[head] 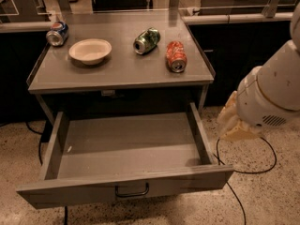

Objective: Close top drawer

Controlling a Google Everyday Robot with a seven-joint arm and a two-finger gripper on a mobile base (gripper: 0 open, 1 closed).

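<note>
The top drawer [126,146] is a wide grey metal drawer, pulled far out of the grey cabinet and empty inside. Its flat front panel [70,196] faces me at the bottom, with a small dark wire handle [132,191] at centre. My white arm [274,86] comes in from the right. My gripper [230,121], cream-coloured, hangs below it just right of the drawer's right side wall, near its front corner, apart from it.
On the cabinet top [119,69] lie a cream bowl [90,50], a blue can [57,33], a green can [146,40] and a red can [176,56]. A black cable [243,170] runs over the speckled floor at right. Dark counters stand behind.
</note>
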